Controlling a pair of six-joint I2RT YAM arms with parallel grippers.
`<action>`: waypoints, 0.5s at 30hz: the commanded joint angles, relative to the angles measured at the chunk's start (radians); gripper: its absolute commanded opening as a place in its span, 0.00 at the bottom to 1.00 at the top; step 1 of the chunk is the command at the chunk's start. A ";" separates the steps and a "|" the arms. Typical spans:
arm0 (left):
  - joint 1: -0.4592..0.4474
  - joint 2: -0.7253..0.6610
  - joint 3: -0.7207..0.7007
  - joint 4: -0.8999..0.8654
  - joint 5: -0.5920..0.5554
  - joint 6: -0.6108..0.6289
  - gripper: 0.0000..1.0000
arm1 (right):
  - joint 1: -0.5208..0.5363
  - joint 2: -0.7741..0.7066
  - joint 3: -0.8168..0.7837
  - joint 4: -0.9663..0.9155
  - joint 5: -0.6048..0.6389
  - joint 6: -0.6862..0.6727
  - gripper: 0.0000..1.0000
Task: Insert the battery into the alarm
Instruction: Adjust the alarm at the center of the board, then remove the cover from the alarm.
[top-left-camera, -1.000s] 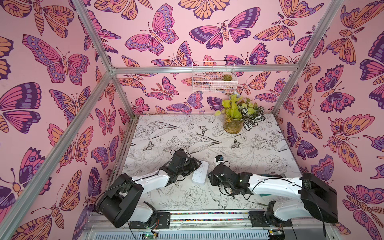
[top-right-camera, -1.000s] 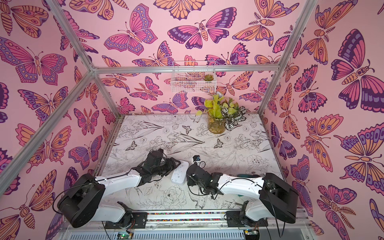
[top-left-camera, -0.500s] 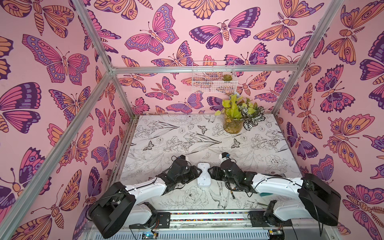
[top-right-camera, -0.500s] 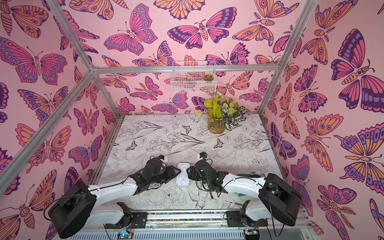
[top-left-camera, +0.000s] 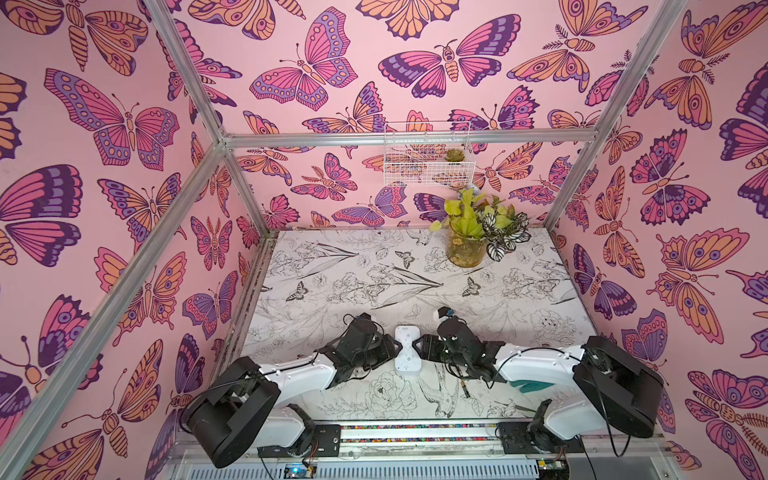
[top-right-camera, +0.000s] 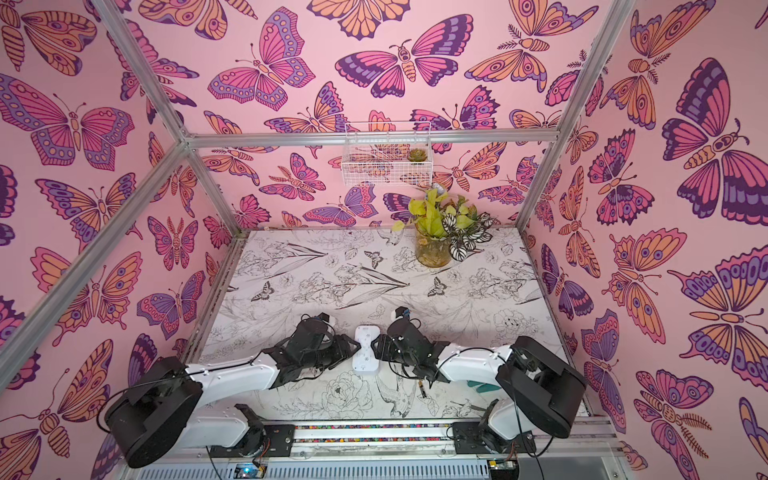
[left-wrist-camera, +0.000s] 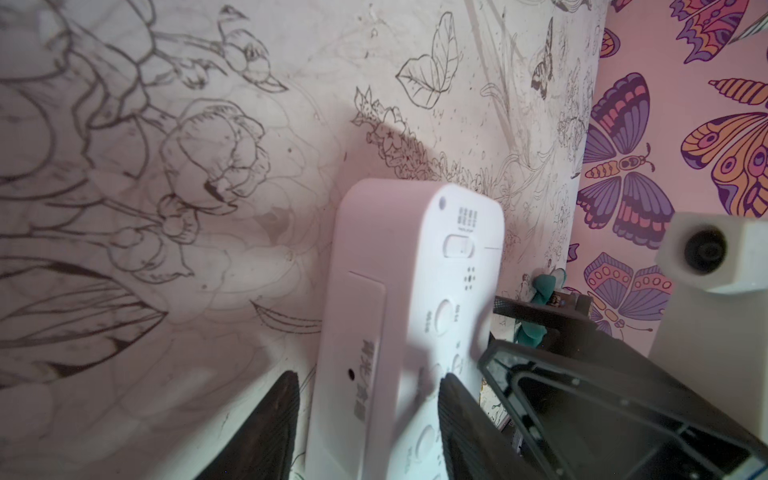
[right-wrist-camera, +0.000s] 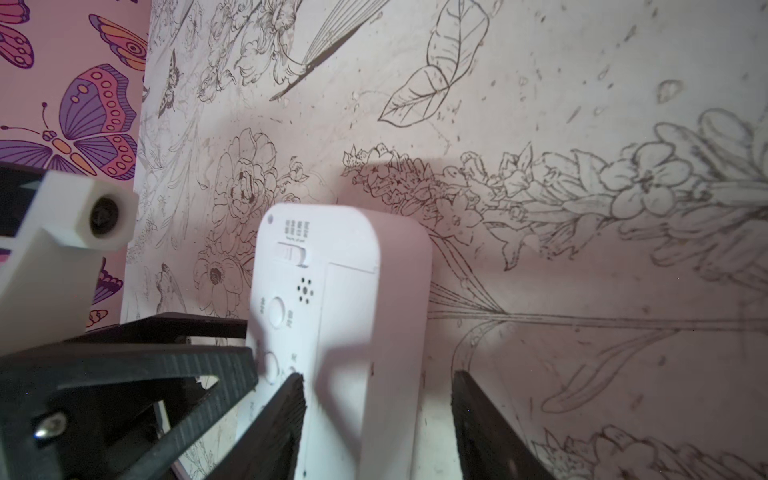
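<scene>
The white alarm (top-left-camera: 407, 348) (top-right-camera: 365, 350) stands lengthwise on the table between both grippers, button face up. My left gripper (top-left-camera: 397, 347) (left-wrist-camera: 368, 386) straddles it. One finger (left-wrist-camera: 461, 419) lies on the button face and the other (left-wrist-camera: 270, 428) sits tight against the far side. My right gripper (top-left-camera: 419, 348) (right-wrist-camera: 376, 378) straddles it from the other side. One finger (right-wrist-camera: 274, 428) lies on the button face, while a narrow gap shows at the other finger (right-wrist-camera: 486, 424). A thin dark cylinder (top-left-camera: 464, 388) that looks like the battery lies by the right forearm.
A teal glove (top-left-camera: 525, 385) (left-wrist-camera: 540, 286) lies partly under the right forearm. A glass jar of plants (top-left-camera: 465, 249) stands at the back right. A white wire basket (top-left-camera: 428, 160) hangs on the back wall. Pink butterfly walls enclose the table.
A second ago the alarm sat tilted at the left gripper, with the right gripper apart from it. The left gripper drew back a little, the alarm straightened, and the right gripper came round its other side.
</scene>
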 joint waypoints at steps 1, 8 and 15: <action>-0.003 0.009 0.015 -0.014 0.017 0.026 0.56 | -0.014 0.017 -0.003 0.043 -0.028 0.020 0.57; -0.003 0.022 0.012 -0.013 0.014 0.023 0.55 | -0.019 0.045 0.000 0.055 -0.039 0.020 0.52; -0.003 0.043 0.008 -0.015 0.008 0.018 0.54 | -0.019 0.063 -0.013 0.075 -0.058 0.018 0.46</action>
